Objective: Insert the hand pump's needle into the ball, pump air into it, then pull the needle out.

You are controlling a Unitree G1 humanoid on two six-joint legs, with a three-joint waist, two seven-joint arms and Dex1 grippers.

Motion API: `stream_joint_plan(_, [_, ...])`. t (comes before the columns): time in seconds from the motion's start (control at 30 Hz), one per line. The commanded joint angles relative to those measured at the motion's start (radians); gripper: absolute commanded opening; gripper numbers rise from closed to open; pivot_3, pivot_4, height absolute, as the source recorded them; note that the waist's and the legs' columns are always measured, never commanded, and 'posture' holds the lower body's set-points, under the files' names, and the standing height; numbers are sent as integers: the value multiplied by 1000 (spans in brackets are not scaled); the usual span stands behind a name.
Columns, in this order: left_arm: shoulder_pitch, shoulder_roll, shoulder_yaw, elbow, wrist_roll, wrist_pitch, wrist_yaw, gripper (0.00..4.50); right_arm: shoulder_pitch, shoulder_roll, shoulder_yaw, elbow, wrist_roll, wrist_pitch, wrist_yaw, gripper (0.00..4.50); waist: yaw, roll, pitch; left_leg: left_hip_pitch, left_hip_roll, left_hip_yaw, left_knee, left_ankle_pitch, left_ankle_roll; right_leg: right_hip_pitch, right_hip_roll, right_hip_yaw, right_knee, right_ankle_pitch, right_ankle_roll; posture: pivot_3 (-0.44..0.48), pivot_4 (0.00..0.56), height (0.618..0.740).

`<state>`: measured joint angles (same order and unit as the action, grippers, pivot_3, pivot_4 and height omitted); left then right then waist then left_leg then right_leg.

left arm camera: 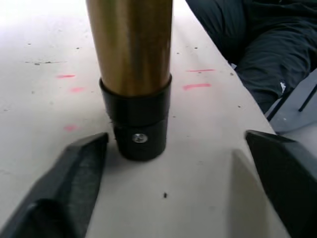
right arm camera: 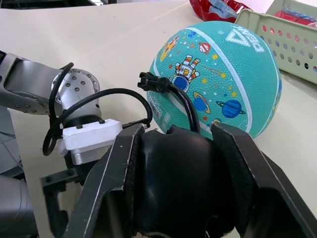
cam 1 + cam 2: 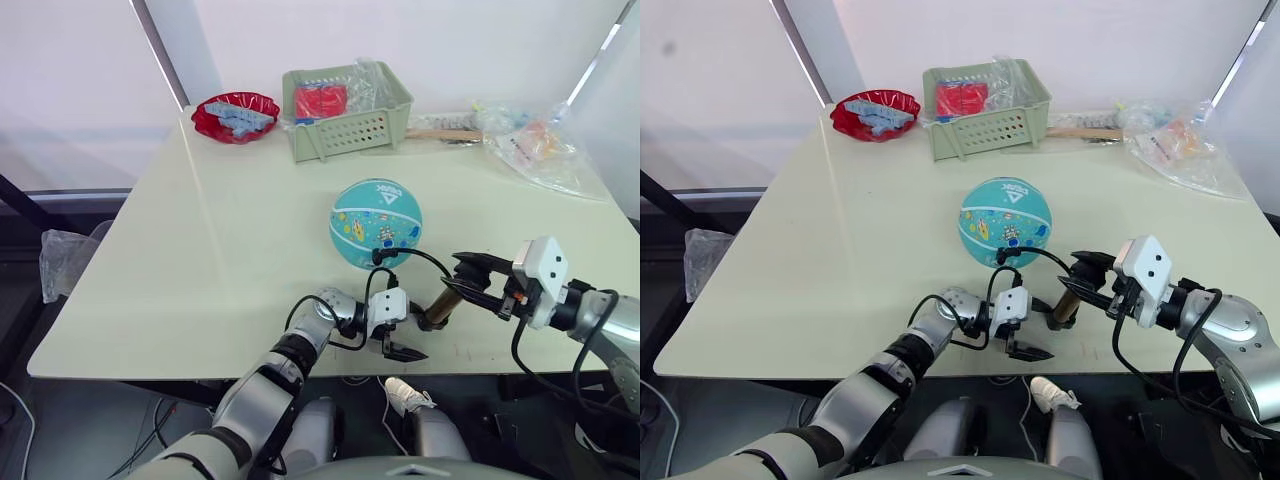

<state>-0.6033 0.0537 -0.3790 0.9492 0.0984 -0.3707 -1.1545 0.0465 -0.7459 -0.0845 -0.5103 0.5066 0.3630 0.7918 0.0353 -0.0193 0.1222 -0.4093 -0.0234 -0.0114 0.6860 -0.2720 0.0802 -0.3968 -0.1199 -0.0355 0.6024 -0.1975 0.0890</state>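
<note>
Looking across the surface [image 3: 200,250] from the left, I see a red dish [image 3: 236,116] of blue pieces at the far edge, then a pale green basket [image 3: 346,110] holding a red packet, and clear bags [image 3: 540,145] at the far right. My left hand [image 3: 404,349] sits at the near edge with its fingers [image 1: 74,178] spread apart and nothing between them; the hand pump [image 1: 134,74] stands just beyond them, its black end cap resting on the surface. The teal ball [image 3: 376,224] with cartoon prints lies near the middle, just beyond the pump. The pump's black hose [image 3: 415,255] loops up from the pump to a small black fitting [image 2: 154,82] that sits against the near side of the ball; I cannot tell whether the needle is inside. My right hand [image 3: 470,282] comes in from the right, its two fingers [image 2: 106,183] clamped on the pump's black handle [image 2: 176,183] at the top of the bronze cylinder.
</note>
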Motion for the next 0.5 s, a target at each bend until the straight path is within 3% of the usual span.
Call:
stream_joint_plan(0.03, [39,44,30,-52,-30,28,-27,4461,23,1,32,40,-30,33,2,1635,-3,1,1,0,0,0,0,0,0,0,1,0,0,0,0,0,150,737])
stream_joint_plan(0.37, [194,183,103,-439,-210,132,-131,4461,1,21,-33,42,23,54,-9,1635,-14,10,11,-5,0,0,-1,0,0,-6,-2,1,0,0,-2,0,150,737])
stream_joint_plan(0.5, [260,284,160,-610,-303,208,-170,4461,-2,22,-53,25,42,59,-9,1635,-14,13,14,-6,-1,0,-1,0,0,-7,-3,1,0,0,-2,0,150,737])
